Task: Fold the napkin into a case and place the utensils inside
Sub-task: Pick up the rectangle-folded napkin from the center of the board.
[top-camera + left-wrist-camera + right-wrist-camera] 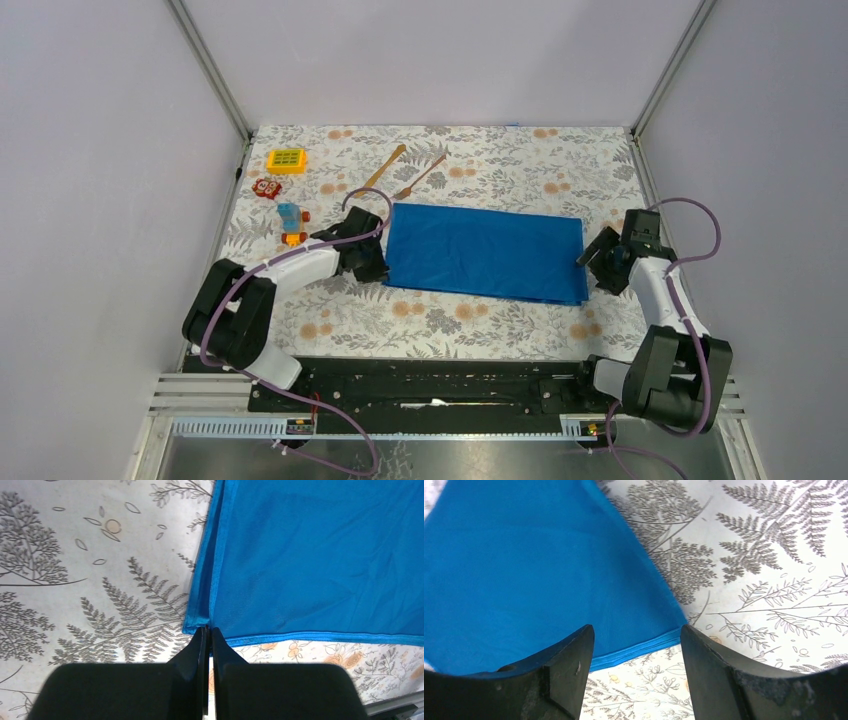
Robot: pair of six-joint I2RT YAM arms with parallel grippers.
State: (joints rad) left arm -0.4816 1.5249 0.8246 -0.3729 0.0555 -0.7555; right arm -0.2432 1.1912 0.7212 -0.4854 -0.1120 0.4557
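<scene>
One folded blue napkin (485, 254) lies mid-frame on the floral counter (480, 325). Two wooden utensils (386, 167) sit above its left end, three toys (286, 160) at upper left. The left pincer (208, 628) pinches the napkin's corner; the right pincer (635, 631) is spread.

Floral-print bench (480, 330). Blue napkin (485, 253) laid at centre as a wide rectangle. Two wooden utensils (384, 167) at 11 o'clock of it, slanted, apart. Toward 10 o'clock: yellow toy (286, 160), red toy (266, 187), blue-orange toy (290, 222).
</scene>
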